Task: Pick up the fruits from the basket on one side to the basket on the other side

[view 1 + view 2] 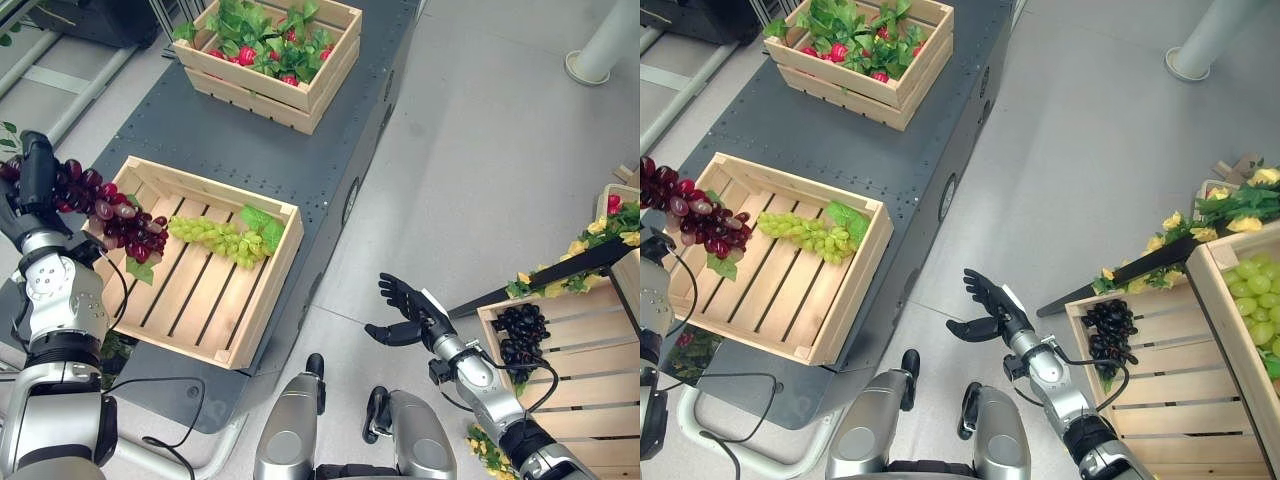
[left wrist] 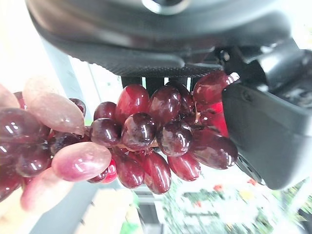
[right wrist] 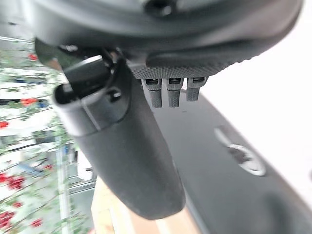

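Over the left rim of the near wooden crate [image 1: 262, 300], my left hand [image 1: 38, 170] is closed around the leafless end of a bunch of red grapes [image 1: 112, 212]. My left wrist view shows the dark red berries pressed between my fingers and thumb. From my grip, the bunch trails to my right and slightly toward me, so its long axis runs across the crate's left edge, with the loose end hanging above the slats. Just beyond that tip lies a bunch of green grapes [image 1: 222, 238] with its leaves, resting inside the same crate and not touching my hand.

My left forearm reaches forward nearly level along the left edge of the head view, hand about level with the wrist. My right hand [image 1: 408, 310] hovers over the grey floor between the dark platform and the right-hand crate [image 1: 566, 400], fingers spread and relaxed, holding nothing. A bunch of black grapes [image 1: 521, 336] already lies in that crate.

I judge the coming move a carry across my body toward the right, since the receiving crate sits well away from my left hand and much nearer my right, so a handover seems plausible.
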